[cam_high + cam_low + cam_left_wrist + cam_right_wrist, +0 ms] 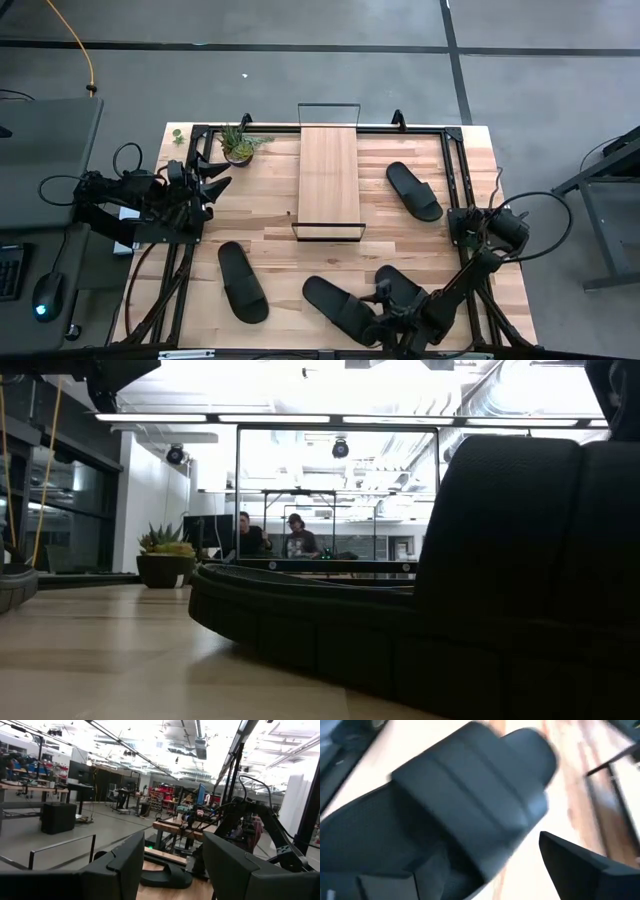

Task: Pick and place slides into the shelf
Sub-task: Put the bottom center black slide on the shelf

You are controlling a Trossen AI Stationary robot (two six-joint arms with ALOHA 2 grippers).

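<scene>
Four black slides [243, 282] lie flat around the apparently empty shelf [328, 180].

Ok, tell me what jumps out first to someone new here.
Four black slides lie scattered on the table, none on the empty shelf in its middle. The right end effector is open, low over the near slide at the front edge. The left end effector waits at the left, near a small plant.

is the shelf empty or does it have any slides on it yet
Empty. From above, the shelf shows only bare wood, and all four slides lie on the table around it: one right, one left, two in front.
</scene>
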